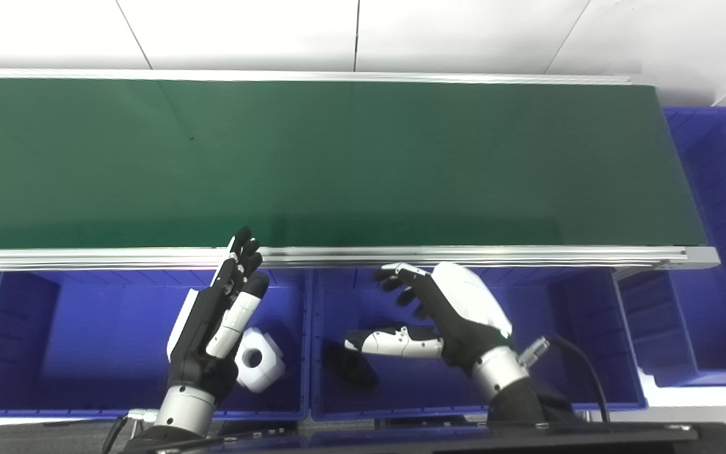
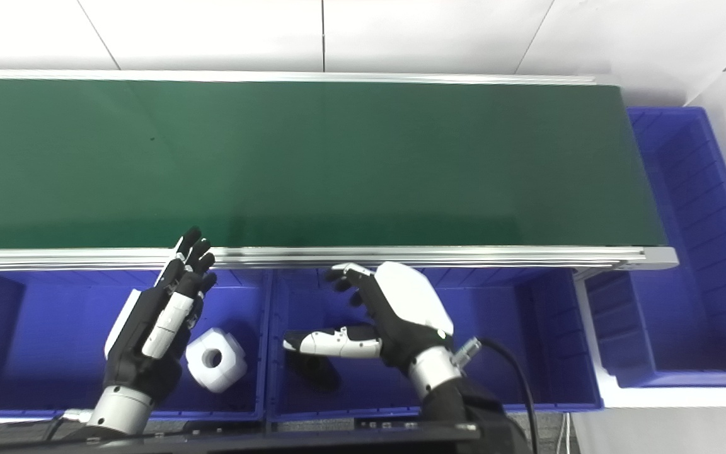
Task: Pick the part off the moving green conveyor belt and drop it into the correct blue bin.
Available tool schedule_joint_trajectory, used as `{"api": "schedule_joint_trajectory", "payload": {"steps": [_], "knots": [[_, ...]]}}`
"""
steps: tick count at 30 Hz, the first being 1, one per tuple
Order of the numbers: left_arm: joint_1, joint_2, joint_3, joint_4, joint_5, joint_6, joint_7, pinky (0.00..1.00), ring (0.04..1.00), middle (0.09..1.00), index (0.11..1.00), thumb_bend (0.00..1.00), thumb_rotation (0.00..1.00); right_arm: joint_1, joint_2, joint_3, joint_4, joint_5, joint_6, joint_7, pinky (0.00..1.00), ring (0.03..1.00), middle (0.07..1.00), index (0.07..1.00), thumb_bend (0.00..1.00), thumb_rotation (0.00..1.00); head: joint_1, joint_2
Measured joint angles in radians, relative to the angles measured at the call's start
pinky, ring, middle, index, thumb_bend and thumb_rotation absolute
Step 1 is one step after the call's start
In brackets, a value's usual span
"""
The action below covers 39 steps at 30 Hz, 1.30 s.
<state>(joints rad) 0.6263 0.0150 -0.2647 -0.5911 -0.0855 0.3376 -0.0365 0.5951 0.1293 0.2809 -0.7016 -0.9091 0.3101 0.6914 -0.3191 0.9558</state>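
Left hand [image 1: 212,328], black with white panels, is spread open and holds nothing. Just right of its wrist a white, blocky, faceted part [image 1: 259,359] with a round bore rests in the left blue bin [image 1: 23,353]. Right hand [image 1: 445,315] is open and empty above the middle blue bin [image 1: 577,340]; a dark object [image 1: 350,366] lies beneath its thumb. Beyond both, the matte green conveyor belt [image 1: 338,157] is bare.

No text, label, brand or number could be read anywhere. The belt [image 1: 338,157] and bins [image 1: 16,340] bore no legible markings.
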Motion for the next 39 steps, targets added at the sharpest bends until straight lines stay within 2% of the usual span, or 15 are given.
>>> {"api": "schedule_joint_trajectory", "payload": {"steps": [1, 3, 5, 6, 7, 9, 11, 13, 15, 18, 26, 32, 36, 39], "knots": [[0.000, 0.000, 0.001, 0.009, 0.000, 0.000, 0.000, 1.00, 1.000, 1.000, 1.000, 0.72, 0.71, 0.027, 0.003, -0.015, 0.002, 0.064, -0.003, -0.019, 0.68, 0.731, 0.786, 0.805, 0.82, 0.85, 0.000, 0.000], [0.001, 0.001, 0.002, 0.027, 0.001, 0.000, 0.000, 1.00, 1.000, 1.000, 1.000, 0.75, 0.74, 0.092, 0.009, -0.047, 0.020, 0.195, -0.039, -0.097, 0.78, 0.816, 0.858, 0.861, 0.83, 0.95, 0.015, -0.028], [0.001, 0.003, 0.001, 0.037, 0.005, 0.000, 0.000, 1.00, 1.000, 1.000, 1.000, 0.76, 0.75, 0.145, 0.018, -0.079, 0.071, 0.326, -0.134, -0.193, 0.80, 0.843, 0.883, 0.892, 0.82, 0.97, 0.015, -0.028], [0.001, 0.003, 0.000, 0.043, 0.010, 0.000, 0.000, 1.00, 1.000, 1.000, 1.000, 0.75, 0.75, 0.161, 0.022, -0.096, 0.102, 0.377, -0.174, -0.234, 0.82, 0.863, 0.900, 0.921, 0.80, 0.99, 0.031, -0.040], [0.001, 0.003, -0.001, 0.050, 0.015, 0.000, 0.000, 1.00, 1.000, 1.000, 1.000, 0.75, 0.75, 0.171, 0.025, -0.117, 0.142, 0.430, -0.221, -0.284, 0.83, 0.889, 0.927, 0.957, 0.79, 0.99, 0.031, -0.040], [0.004, 0.005, -0.006, 0.055, 0.033, -0.005, 0.000, 1.00, 1.000, 1.000, 1.000, 0.74, 0.76, 0.171, 0.027, -0.158, 0.216, 0.508, -0.299, -0.364, 0.89, 0.928, 0.987, 0.993, 0.76, 0.98, 0.069, -0.077], [0.012, 0.010, -0.011, 0.068, 0.054, -0.038, 0.000, 1.00, 0.993, 1.000, 1.000, 0.75, 0.77, 0.157, 0.027, -0.188, 0.290, 0.576, -0.375, -0.439, 0.93, 0.947, 0.996, 0.998, 0.76, 0.99, 0.078, -0.086], [0.027, 0.015, -0.019, 0.090, 0.079, -0.093, 0.000, 1.00, 0.994, 1.000, 1.000, 0.74, 0.76, 0.140, 0.025, -0.197, 0.347, 0.622, -0.447, -0.502, 0.95, 0.974, 1.000, 1.000, 0.80, 1.00, 0.104, -0.123], [0.048, 0.019, -0.029, 0.109, 0.097, -0.166, 0.000, 1.00, 0.999, 1.000, 1.000, 0.74, 0.74, 0.129, 0.019, -0.186, 0.386, 0.645, -0.522, -0.548, 0.97, 0.985, 1.000, 1.000, 0.83, 1.00, 0.118, -0.147], [0.062, 0.017, -0.036, 0.138, 0.112, -0.234, 0.000, 1.00, 1.000, 1.000, 1.000, 0.74, 0.73, 0.121, 0.004, -0.167, 0.437, 0.640, -0.594, -0.593, 0.97, 0.983, 1.000, 1.000, 0.85, 1.00, 0.135, -0.184], [0.062, 0.006, -0.040, 0.179, 0.170, -0.324, 0.012, 1.00, 1.000, 1.000, 1.000, 0.77, 0.76, 0.120, -0.038, -0.140, 0.476, 0.584, -0.659, -0.682, 1.00, 1.000, 1.000, 1.000, 0.84, 1.00, 0.155, -0.216], [0.067, -0.005, -0.039, 0.187, 0.192, -0.358, 0.033, 1.00, 1.000, 1.000, 1.000, 0.77, 0.76, 0.114, -0.069, -0.114, 0.491, 0.573, -0.674, -0.704, 1.00, 1.000, 1.000, 1.000, 0.85, 1.00, 0.167, -0.216], [0.077, -0.020, -0.035, 0.191, 0.207, -0.385, 0.048, 1.00, 1.000, 1.000, 1.000, 0.77, 0.78, 0.111, -0.087, -0.099, 0.491, 0.568, -0.677, -0.711, 1.00, 1.000, 1.000, 1.000, 0.86, 1.00, 0.175, -0.233], [0.088, -0.031, -0.035, 0.212, 0.215, -0.430, 0.064, 1.00, 1.000, 1.000, 1.000, 0.72, 0.79, 0.111, -0.099, -0.087, 0.493, 0.563, -0.690, -0.713, 1.00, 1.000, 1.000, 1.000, 0.87, 1.00, 0.184, -0.255]]}}
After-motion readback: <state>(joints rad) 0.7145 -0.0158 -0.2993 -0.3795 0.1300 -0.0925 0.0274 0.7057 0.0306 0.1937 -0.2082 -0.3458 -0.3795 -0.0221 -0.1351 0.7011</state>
